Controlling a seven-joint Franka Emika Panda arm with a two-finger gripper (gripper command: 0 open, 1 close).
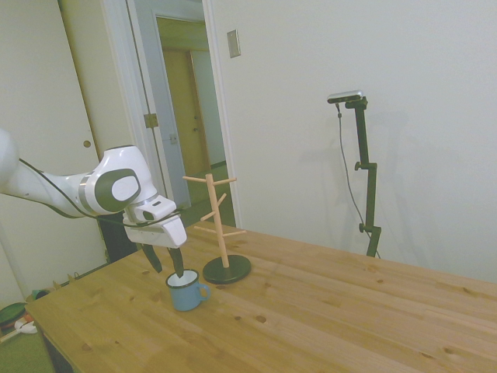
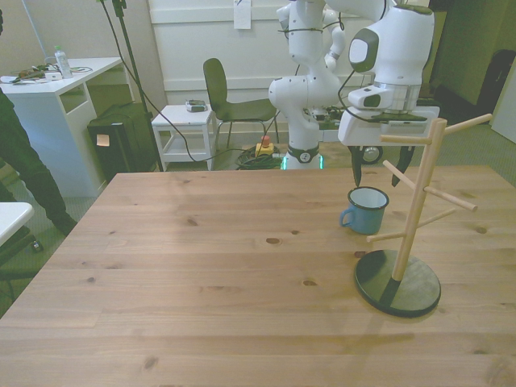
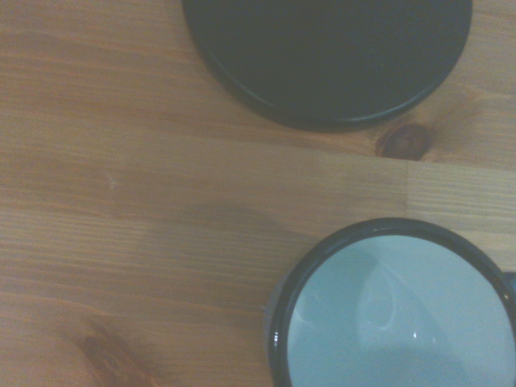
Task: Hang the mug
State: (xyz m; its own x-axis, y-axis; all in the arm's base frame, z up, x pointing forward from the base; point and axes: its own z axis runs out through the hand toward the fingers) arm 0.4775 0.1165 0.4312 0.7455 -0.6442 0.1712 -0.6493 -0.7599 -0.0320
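Side view: the blue enamel mug (image 1: 187,291) is seen upright on the wooden table (image 1: 326,311), in the lower left of the frame, its loop handle turned toward the frame's right. The wooden peg stand (image 1: 220,233) is placed just behind it on a dark round base, near but apart from the mug. The gripper (image 1: 166,266) is held just above the mug with its 2 dark fingers spread apart; 1 fingertip is seen at the mug's rim, contact cannot be told.

Front view: the mug (image 2: 364,210) is found right of centre, handle toward the front view's left, standing between the table's far edge and the peg stand (image 2: 409,211). The gripper (image 2: 374,177) is positioned over the mug, fingers parted and nothing held between them. A green chair (image 2: 232,103) and a small white cart (image 2: 184,131) are noted in the background, a person's dark trouser leg at the left edge.

Wrist view: the mug's (image 3: 399,310) white inside and thin dark rim are seen in the lower right, the stand's dark base (image 3: 326,56) at the top, bare wood between them.
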